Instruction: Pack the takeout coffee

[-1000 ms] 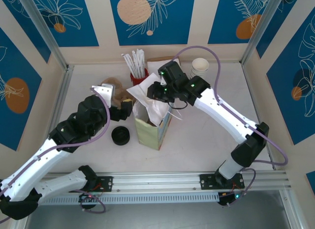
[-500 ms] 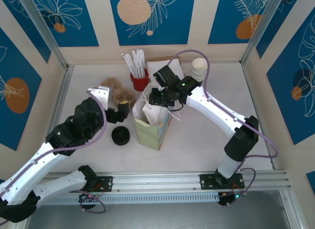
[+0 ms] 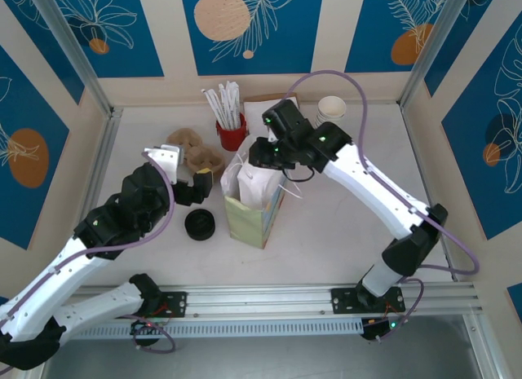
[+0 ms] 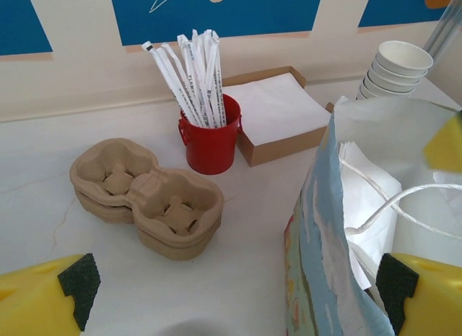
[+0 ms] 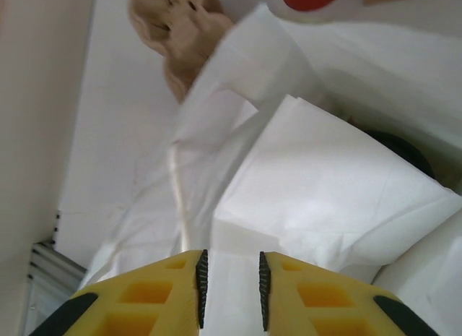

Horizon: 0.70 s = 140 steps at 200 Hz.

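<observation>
The printed paper bag (image 3: 245, 220) stands open mid-table. My right gripper (image 3: 259, 157) hovers over its mouth, jaws a narrow gap apart, shut on a folded stack of white napkins (image 5: 325, 184) that reaches down into the bag. My right gripper (image 5: 229, 278) shows the stack's thick edge running between its pads. A dark rounded edge (image 5: 401, 152) peeks past the napkins; I cannot tell whether it is the takeout coffee's lid. My left gripper (image 3: 196, 187) is open at the bag's left side, holding nothing, and the bag's wall (image 4: 325, 264) rises by its right finger.
A low black round lid piece (image 3: 200, 224) lies on the table left of the bag. Behind it sit stacked pulp cup carriers (image 4: 144, 199), a red holder of wrapped straws (image 4: 211, 137), a napkin box (image 4: 271, 112) and stacked cream cups (image 4: 393, 65).
My right gripper dipped toward the bag half a second ago and has risen back. The napkins sit deeper in the bag than one second ago. My left gripper drew slightly back from the bag.
</observation>
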Tool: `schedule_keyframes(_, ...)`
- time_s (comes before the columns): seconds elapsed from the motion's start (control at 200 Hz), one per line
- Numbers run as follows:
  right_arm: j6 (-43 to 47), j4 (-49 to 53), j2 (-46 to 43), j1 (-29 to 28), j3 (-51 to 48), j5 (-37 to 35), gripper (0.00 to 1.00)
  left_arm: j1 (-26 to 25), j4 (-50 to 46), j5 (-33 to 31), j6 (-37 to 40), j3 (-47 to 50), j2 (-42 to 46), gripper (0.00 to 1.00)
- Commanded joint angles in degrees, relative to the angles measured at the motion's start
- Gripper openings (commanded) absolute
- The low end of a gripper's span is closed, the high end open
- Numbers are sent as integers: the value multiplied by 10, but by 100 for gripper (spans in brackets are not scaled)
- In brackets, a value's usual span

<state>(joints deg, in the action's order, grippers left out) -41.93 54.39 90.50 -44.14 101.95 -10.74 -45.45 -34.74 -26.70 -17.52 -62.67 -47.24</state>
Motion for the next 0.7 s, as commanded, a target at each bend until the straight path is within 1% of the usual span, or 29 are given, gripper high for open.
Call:
schedule_keyframes(0.0, 25, -13, -52, -1, 22, 6, 32, -2, 0, -13, 0, 5, 1, 99)
schedule_keyframes(0.17, 56, -29, -112, 12, 10, -17, 39, 0, 0, -33, -10, -5, -17, 99)
schedule_keyframes(0.26, 72, -42, -150, 38, -18, -23, 45, 4, -1, -55, -13, -13, -36, 99)
schedule_keyframes(0.365, 104, -68, -199, 83, -75, -25, 45, 24, 12, -72, -9, -13, -54, 100)
schedule_keyframes(0.395, 118, -76, -213, 99, -95, -22, 46, 35, 16, -74, -6, -14, -57, 99)
schedule_keyframes(0.525, 144, -115, -272, 186, -197, -26, 58, 103, 47, -75, -7, 10, -56, 99)
schedule_keyframes(0.615, 165, -167, -306, 244, -289, -58, 66, 154, 95, -76, -3, 57, -44, 99)
schedule_keyframes(0.695, 184, -233, -324, 291, -382, -82, 73, 186, 154, -92, 10, 110, -31, 99)
